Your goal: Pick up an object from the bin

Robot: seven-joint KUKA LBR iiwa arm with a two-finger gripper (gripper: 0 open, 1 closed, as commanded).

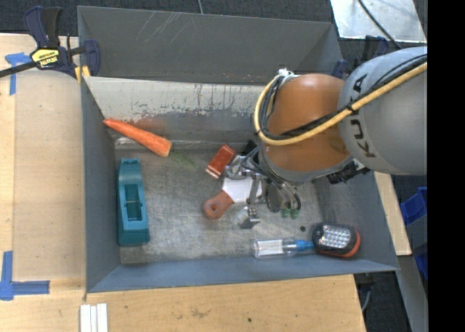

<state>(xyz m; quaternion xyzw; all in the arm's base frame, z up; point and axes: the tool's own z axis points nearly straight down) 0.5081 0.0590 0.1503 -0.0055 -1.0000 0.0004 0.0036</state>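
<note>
My gripper [252, 216] hangs low in the middle of the bin, under the arm's orange cover. Just left of it lies a small reddish-brown piece with a round end [216, 207], close to the gripper's tip; whether they touch I cannot tell. A white flat piece [236, 191] sits against the gripper's upper left side. A rust-coloured block [220, 161] lies a little further back left. In front of the gripper, near the bin's front wall, lie a clear tube with a blue part [280, 248] and a black and orange flashlight [336, 240].
An orange carrot [136, 136] lies at the back left by the rear wall. A teal tape dispenser [132, 202] stands along the left wall. The arm and its orange cover hang over the bin's right half, hiding what is beneath.
</note>
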